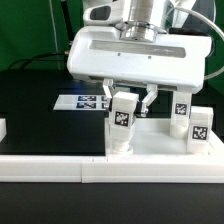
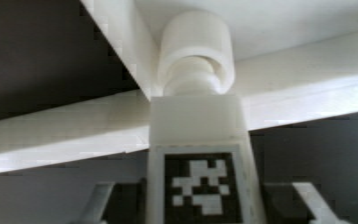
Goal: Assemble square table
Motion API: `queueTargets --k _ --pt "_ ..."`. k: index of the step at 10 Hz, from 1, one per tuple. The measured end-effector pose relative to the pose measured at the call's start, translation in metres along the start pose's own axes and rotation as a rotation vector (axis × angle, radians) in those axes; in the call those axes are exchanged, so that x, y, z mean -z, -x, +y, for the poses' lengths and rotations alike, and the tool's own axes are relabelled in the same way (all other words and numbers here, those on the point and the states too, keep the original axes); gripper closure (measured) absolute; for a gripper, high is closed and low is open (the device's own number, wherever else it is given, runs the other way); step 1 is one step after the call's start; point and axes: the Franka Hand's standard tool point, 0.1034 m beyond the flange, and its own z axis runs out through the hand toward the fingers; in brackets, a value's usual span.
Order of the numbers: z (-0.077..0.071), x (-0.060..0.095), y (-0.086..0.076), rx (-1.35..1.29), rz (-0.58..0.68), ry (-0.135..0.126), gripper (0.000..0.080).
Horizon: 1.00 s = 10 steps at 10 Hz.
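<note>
The square table's white slab (image 1: 155, 143) lies flat by the front wall. Two tagged legs (image 1: 181, 110) (image 1: 199, 126) stand upright on it at the exterior view's right. A third white leg (image 1: 122, 122) with a black-white tag stands upright on the slab's left corner. My gripper (image 1: 128, 104) reaches down from above and is shut on this leg. In the wrist view the tagged leg (image 2: 197, 150) fills the middle between my gripper's (image 2: 201, 206) two grey fingers (image 2: 110, 200), and the front wall (image 2: 51, 135) crosses behind it.
The marker board (image 1: 85, 101) lies on the black table behind the slab. A long low white border wall (image 1: 90, 170) runs along the front. A small white part (image 1: 3, 128) sits at the exterior view's left edge.
</note>
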Motion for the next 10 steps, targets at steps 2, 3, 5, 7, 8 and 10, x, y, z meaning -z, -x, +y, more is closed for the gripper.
queueTargets --k 2,3,5,7,8,10 --pt "-0.0006 -0.0006 -0.0019 0.007 0.027 -0.003 0.0509" --pt "-0.0007 -0.0007 -0.0024 0.010 0.033 -0.003 0.0509" --pt "0.0003 -0.0009 -0.0034 0.024 0.033 -0.004 0.0509" --pt "0.0008 -0.0014 -0.0031 0.040 0.034 -0.003 0.0509" --pt "-0.0013 -0.0011 -0.0026 0.043 0.041 -0.005 0.0509" --pt "-0.0047 0.0001 -0.0002 0.031 0.064 -0.005 0.0509"
